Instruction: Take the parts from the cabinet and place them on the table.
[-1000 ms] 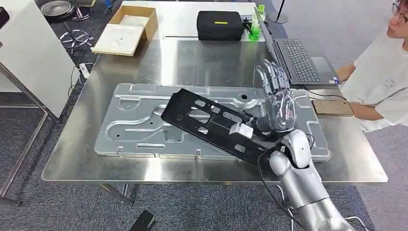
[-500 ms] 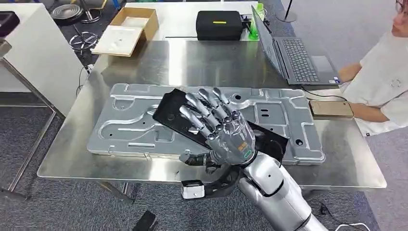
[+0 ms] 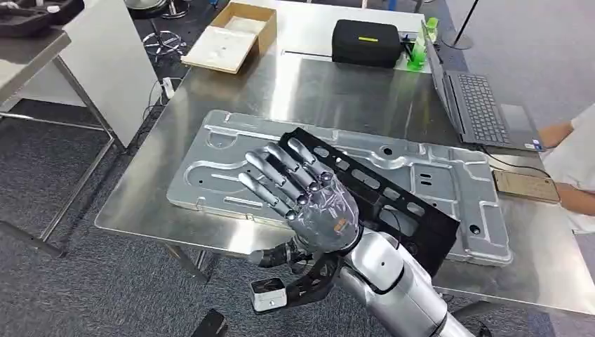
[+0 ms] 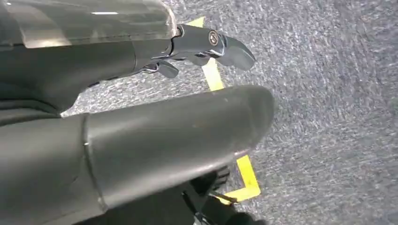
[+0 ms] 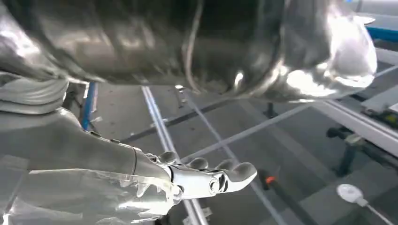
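A long black perforated part (image 3: 403, 210) lies slantwise on a large silver pressed-metal plate (image 3: 217, 165) on the steel table (image 3: 337, 91). My right hand (image 3: 309, 196) hangs raised in front of the table's near edge, palm away from me and fingers spread, holding nothing; it partly covers the left end of the black part. In the right wrist view the right hand (image 5: 206, 180) shows stretched-out fingers with nothing in them. My left hand (image 4: 187, 93) hangs beside my body over grey carpet with yellow tape, and it holds nothing.
At the table's right are an open laptop (image 3: 484, 105), a brown phone-sized slab (image 3: 526, 186) and a person's arm (image 3: 568, 133). A black case (image 3: 365, 43), a green bottle (image 3: 419, 45) and a cardboard box (image 3: 235, 38) stand at the back. A white cabinet (image 3: 105, 63) stands left.
My right hand has left the black part's right end and drawn back toward me, now raised with fingers spread. The camera has shifted, so the table sits further right in the picture.
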Robot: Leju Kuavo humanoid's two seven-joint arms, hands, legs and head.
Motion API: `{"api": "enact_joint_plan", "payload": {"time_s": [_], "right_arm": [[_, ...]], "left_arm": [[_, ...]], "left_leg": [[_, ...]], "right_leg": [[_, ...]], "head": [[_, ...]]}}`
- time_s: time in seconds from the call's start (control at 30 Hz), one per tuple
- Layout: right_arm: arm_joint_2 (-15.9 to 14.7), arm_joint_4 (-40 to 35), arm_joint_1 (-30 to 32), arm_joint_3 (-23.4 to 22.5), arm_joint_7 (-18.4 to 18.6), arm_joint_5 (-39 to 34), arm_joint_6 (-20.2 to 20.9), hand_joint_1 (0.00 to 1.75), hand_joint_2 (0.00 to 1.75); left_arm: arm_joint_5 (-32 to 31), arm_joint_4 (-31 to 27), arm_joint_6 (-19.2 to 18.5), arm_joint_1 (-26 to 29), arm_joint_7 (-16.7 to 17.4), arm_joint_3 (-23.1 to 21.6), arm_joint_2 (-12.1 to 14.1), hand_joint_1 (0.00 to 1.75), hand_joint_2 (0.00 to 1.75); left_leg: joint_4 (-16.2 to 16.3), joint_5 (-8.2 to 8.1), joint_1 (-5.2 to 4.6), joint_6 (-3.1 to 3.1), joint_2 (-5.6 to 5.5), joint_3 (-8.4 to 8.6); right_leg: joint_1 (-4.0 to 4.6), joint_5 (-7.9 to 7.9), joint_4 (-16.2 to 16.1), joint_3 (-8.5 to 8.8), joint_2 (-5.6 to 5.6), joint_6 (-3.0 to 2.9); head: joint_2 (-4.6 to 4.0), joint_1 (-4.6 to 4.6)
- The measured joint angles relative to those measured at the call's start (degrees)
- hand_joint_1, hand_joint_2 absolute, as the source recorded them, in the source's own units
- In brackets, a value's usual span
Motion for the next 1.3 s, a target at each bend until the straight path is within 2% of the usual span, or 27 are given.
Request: {"api": "enact_joint_plan", "payload": {"time_s": [0.03,0.1,0.13,0.17,0.2,0.3,0.33,0.4,0.43,0.5,0.53,0.57,0.63,0.67,0.7,0.83,0.87,0.9,0.93,1.0,1.03,1.07,1.13,1.17,1.2,1.23,1.3], "right_arm": [[0.0,0.0,0.0,0.22,0.13,0.13,0.0,0.0,0.0],[-0.02,0.0,-0.03,0.51,0.31,0.26,0.0,0.0,0.0],[0.0,-0.02,-0.06,0.57,0.31,0.29,0.0,0.0,0.0],[-0.02,0.0,-0.11,0.66,0.35,0.35,0.0,0.0,0.0],[-0.02,-0.02,-0.08,0.75,0.42,0.4,0.0,0.0,0.0],[-0.04,-0.02,-0.16,1.05,1.1,1.21,0.0,0.0,0.0],[-0.02,-0.02,-0.21,1.19,1.34,1.34,0.0,0.0,0.0],[-0.02,-0.04,-0.37,1.49,1.88,1.6,0.0,0.0,0.0],[-0.02,-0.02,-0.35,1.51,2.08,1.8,0.0,0.0,0.0],[-0.09,0.0,-0.21,1.64,2.12,2.01,0.0,0.0,0.0],[-0.09,0.0,-0.21,1.71,2.16,2.03,0.0,0.0,0.0],[-0.09,0.0,-0.22,1.78,2.17,2.04,0.0,0.0,0.0],[-0.07,0.0,-0.23,2.02,2.19,2.14,0.0,0.0,0.0],[-0.04,0.0,-0.23,2.12,2.19,2.19,0.0,0.0,0.0],[-0.04,0.0,-0.22,2.15,2.21,2.21,0.0,0.0,0.0],[0.22,-0.02,-0.16,2.48,2.23,2.23,0.0,0.0,0.0],[0.31,-0.04,-0.14,2.5,2.21,2.21,0.0,0.0,0.0],[0.35,-0.11,-0.13,2.5,2.23,2.23,-0.02,0.0,0.0],[0.33,-0.13,-0.05,2.5,2.23,2.28,-0.02,0.0,0.0],[0.28,0.0,0.72,2.5,2.23,2.38,-0.02,0.0,0.0],[0.28,0.0,1.14,2.52,2.17,2.43,-0.02,0.0,0.0],[0.28,0.0,1.36,2.52,2.17,2.56,-0.02,0.0,0.0],[0.31,0.0,1.43,2.52,2.06,2.84,-0.02,0.0,0.0],[0.37,-0.02,1.48,2.52,1.95,2.89,-0.02,0.0,0.0],[0.39,0.0,1.65,2.52,1.82,2.89,-0.02,0.0,0.0],[0.46,-0.06,1.94,2.52,1.69,2.93,-0.02,0.0,0.0],[0.57,-0.02,2.46,2.54,1.44,3.08,-0.04,0.0,0.0]], "left_arm": [[0.13,0.0,0.02,0.18,0.05,0.02,0.0,0.0,0.0],[0.15,0.0,0.13,0.29,0.04,0.02,-0.04,0.0,0.0],[0.15,0.0,0.15,0.28,0.04,0.02,-0.13,0.0,0.0],[0.17,0.0,0.15,0.29,0.04,0.02,-0.22,0.0,0.0],[0.15,0.0,0.15,0.16,0.07,0.02,-0.31,0.0,0.0],[0.17,0.0,0.31,0.62,0.07,0.02,-0.33,0.0,0.0],[0.17,0.0,0.31,0.73,0.05,0.02,-0.31,0.0,0.0],[0.15,0.0,0.33,0.88,0.02,0.02,-0.31,0.0,0.0],[0.15,0.0,0.33,0.77,0.02,0.02,-0.31,0.0,0.0],[0.15,0.0,0.33,0.8,0.02,0.02,-0.31,0.0,0.0],[0.15,0.0,0.33,0.95,0.02,0.02,-0.28,0.0,0.0],[0.15,0.0,0.33,1.09,0.05,0.02,-0.28,0.0,0.0],[0.18,0.0,0.35,1.19,0.02,0.02,-0.26,0.0,0.0],[0.2,0.0,0.37,1.16,0.02,0.02,-0.24,0.0,0.0],[0.2,0.0,0.39,1.05,0.02,0.02,-0.24,0.0,0.0],[0.2,0.0,0.39,1.69,0.02,0.02,-0.11,0.0,0.0],[0.2,0.0,0.37,1.86,0.0,0.02,-0.11,0.0,0.0],[0.17,0.0,0.39,1.82,0.02,0.04,-0.11,0.0,0.0],[0.13,0.0,0.37,1.68,0.05,0.02,-0.11,0.0,0.0],[-0.19,0.0,0.39,1.77,0.24,0.02,-0.09,0.0,0.0],[-0.42,0.0,0.39,1.91,0.44,0.02,-0.02,0.0,0.0],[-0.55,0.0,0.46,2.05,0.5,0.02,0.13,0.0,0.0],[-0.7,0.0,0.74,2.08,0.66,0.0,0.26,0.0,0.0],[-0.72,0.0,0.9,1.96,0.66,0.0,0.31,0.0,0.0],[-0.79,0.0,0.98,1.89,0.66,-0.02,0.31,0.0,0.0],[-0.98,0.0,0.98,1.51,0.72,-0.02,0.41,0.0,0.0],[-1.22,0.0,0.99,1.22,0.96,-0.04,0.57,0.0,0.0]], "left_leg": [[0.02,0.03,0.01,-0.04,-0.58,0.0],[0.15,0.07,0.04,-0.17,-2.19,0.07],[0.28,0.02,0.07,-0.36,-2.96,0.07],[0.33,0.0,0.2,-0.56,-3.5,-0.04],[0.69,0.01,-0.14,-1.07,-4.06,-0.46],[-0.07,0.58,0.56,-2.45,-5.9,-0.76],[-0.12,0.58,0.32,-2.82,-6.49,-0.96],[3.84,-2.15,0.14,-2.83,-1.47,-2.6],[8.47,-4.57,0.2,-2.95,-0.12,-4.81],[15.95,-7.47,0.28,-3.13,0.73,-8.37],[16.89,-7.23,0.27,-3.18,0.88,-8.75],[15.32,-5.86,0.27,-3.14,1.02,-7.83],[6.23,-1.25,0.23,-2.78,2.01,-2.71],[1.5,-0.18,0.03,-2.42,4.18,-0.13],[0.52,-0.9,-0.79,-2.05,5.53,0.35],[-0.04,-0.2,-0.46,-0.83,2.83,-0.01],[-0.39,0.17,-0.15,-0.56,2.33,0.22],[-0.49,0.34,-0.05,-0.27,1.86,0.16],[-0.49,0.45,-0.05,-0.06,1.38,0.0],[-0.44,0.53,-0.1,0.05,0.03,-0.19],[-0.36,0.54,-0.1,0.03,-0.72,-0.22],[-0.27,0.54,-0.09,0.02,-1.45,-0.22],[0.05,0.46,-0.08,-0.11,-3.06,-0.21],[0.19,0.41,-0.06,-0.24,-3.74,-0.24],[0.2,0.48,0.04,-0.46,-4.24,-0.47],[0.58,0.5,-0.14,-1.02,-4.97,-0.89],[0.05,0.96,0.6,-1.95,-6.34,-1.24]], "right_leg": [[-0.1,0.74,0.31,-0.2,0.01,0.1],[-0.49,5.49,-6.56,3.16,0.44,0.06],[-0.75,8.13,-11.94,5.77,1.78,-0.02],[-1.01,8.42,-15.47,7.28,4.42,-0.19],[-1.09,8.05,-16.64,7.81,5.6,-0.25],[-0.45,8.15,-16.51,7.84,3.9,-0.89],[-1.08,8.49,-17.27,8.12,3.18,-1.41],[-0.89,8.69,-17.88,8.6,1.5,-2.33],[-0.66,8.64,-17.85,8.58,0.51,-2.54],[-0.31,8.48,-17.75,8.52,-1.27,-2.77],[-0.23,8.41,-17.65,8.47,-2.04,-2.77],[-0.2,8.28,-17.53,8.46,-2.76,-2.72],[-0.17,7.93,-17.2,8.62,-4.14,-2.51],[-0.04,7.74,-17.04,8.79,-4.73,-2.31],[0.48,7.53,-16.87,8.72,-5.13,-1.96],[0.56,7.47,-17.11,9.2,-7.13,-0.99],[0.02,6.74,-16.36,9.03,-5.04,-0.51],[-0.06,4.97,-14.33,8.08,-2.54,-0.36],[-0.19,2.55,-10.28,6.24,-0.98,-0.22],[-0.29,-0.91,-1.74,2.15,-0.01,0.02],[-0.33,-0.8,0.02,1.21,0.03,0.09],[-0.38,0.7,-1.09,1.63,0.04,0.08],[-0.58,5.8,-9.11,5.34,0.73,-0.16],[-0.82,8.19,-14.14,7.7,2.99,-0.38],[-1.1,7.19,-15.82,8.47,6.42,-0.66],[-1.09,7.49,-16.91,8.44,6.88,-0.52],[-0.47,7.52,-16.67,8.53,5.44,-0.77]], "head": [[0.0,0.0],[0.0,0.0],[0.0,0.0],[0.0,0.0],[0.0,-0.04],[0.0,-0.02],[0.0,-0.02],[0.0,-0.37],[0.0,-0.37],[0.0,-0.37],[0.0,-0.37],[0.0,-0.37],[0.0,-0.37],[0.0,-0.37],[0.0,-0.37],[0.0,-0.33],[0.0,-0.33],[0.0,-0.31],[0.0,-0.31],[0.0,-0.31],[0.0,-0.33],[0.0,-0.31],[0.0,-0.31],[0.0,-0.31],[0.0,-0.33],[0.0,-0.33],[0.0,-0.31]]}}
